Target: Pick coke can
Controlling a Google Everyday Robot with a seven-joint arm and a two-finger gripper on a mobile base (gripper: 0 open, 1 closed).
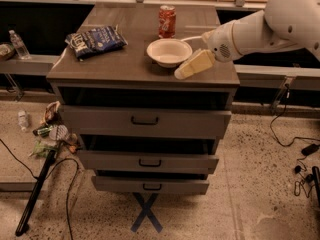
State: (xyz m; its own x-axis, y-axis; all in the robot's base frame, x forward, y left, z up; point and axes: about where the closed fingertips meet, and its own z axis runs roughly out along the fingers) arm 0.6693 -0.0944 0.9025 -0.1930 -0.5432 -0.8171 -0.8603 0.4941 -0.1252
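Observation:
The coke can [167, 21] is red with a silver top. It stands upright at the back middle of the cabinet top [120, 59], just behind the white bowl [169, 52]. My gripper [192, 65] hangs at the end of the white arm coming in from the right. It is over the front right part of the cabinet top, just right of the bowl and nearer the front than the can. It holds nothing.
A blue chip bag [95, 41] lies on the left of the cabinet top. The cabinet has three drawers [145, 121], partly pulled out. Litter, a bottle and a black pole [35, 194] lie on the floor at left. Cables lie at right.

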